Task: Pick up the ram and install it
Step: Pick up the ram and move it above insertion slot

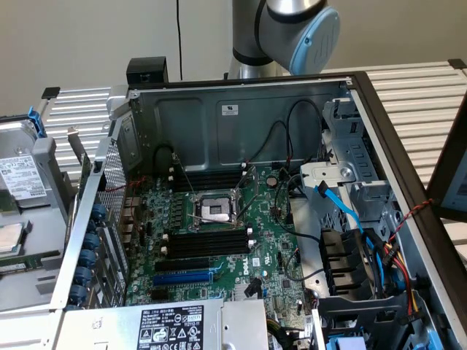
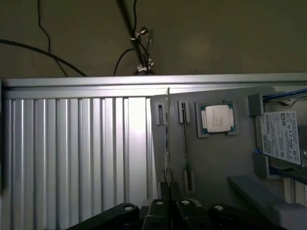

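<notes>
The ram (image 2: 167,139) appears edge-on in the wrist view as a thin upright stick over the grey parts tray (image 2: 216,158). My gripper (image 2: 167,190) is shut on its near end, dark fingers (image 2: 158,208) pressed to either side. A second thin stick (image 2: 185,143) stands in the grey holders right beside it. In the exterior view the open computer case (image 1: 241,109) lies on the table, with long black memory slots (image 1: 208,240) next to the processor socket (image 1: 216,211). The arm's elbow (image 1: 299,25) rises behind the case.
The tray also holds a processor chip (image 2: 217,117) and a hard drive (image 2: 283,139). In the exterior view the tray (image 1: 29,277) lies at the exterior view's left of the case. A blue slot (image 1: 182,277), cables (image 1: 343,211) and a power supply (image 1: 175,324) crowd the case.
</notes>
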Robot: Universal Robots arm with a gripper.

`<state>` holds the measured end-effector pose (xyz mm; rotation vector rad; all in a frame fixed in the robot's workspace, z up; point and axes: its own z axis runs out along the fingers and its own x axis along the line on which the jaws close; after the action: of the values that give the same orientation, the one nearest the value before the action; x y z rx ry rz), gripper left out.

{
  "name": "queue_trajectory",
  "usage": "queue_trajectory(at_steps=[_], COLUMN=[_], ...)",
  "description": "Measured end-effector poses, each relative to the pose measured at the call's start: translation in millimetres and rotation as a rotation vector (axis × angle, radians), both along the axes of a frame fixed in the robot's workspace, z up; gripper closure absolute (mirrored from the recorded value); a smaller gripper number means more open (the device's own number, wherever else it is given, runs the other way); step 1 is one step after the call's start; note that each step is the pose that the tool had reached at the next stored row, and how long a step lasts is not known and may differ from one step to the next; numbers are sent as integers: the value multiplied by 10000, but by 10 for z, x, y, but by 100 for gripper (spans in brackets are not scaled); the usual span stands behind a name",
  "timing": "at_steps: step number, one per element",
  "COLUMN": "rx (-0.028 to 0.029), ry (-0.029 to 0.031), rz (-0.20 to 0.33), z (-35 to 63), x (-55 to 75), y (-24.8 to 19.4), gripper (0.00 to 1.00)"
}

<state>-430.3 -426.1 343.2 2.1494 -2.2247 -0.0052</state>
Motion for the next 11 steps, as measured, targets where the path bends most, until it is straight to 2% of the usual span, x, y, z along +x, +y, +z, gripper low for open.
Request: queue_trajectory(at_steps=[11], rx=[0], ry=[0], rz=[-173], z=[500], x=[50], y=[0], gripper=[88])
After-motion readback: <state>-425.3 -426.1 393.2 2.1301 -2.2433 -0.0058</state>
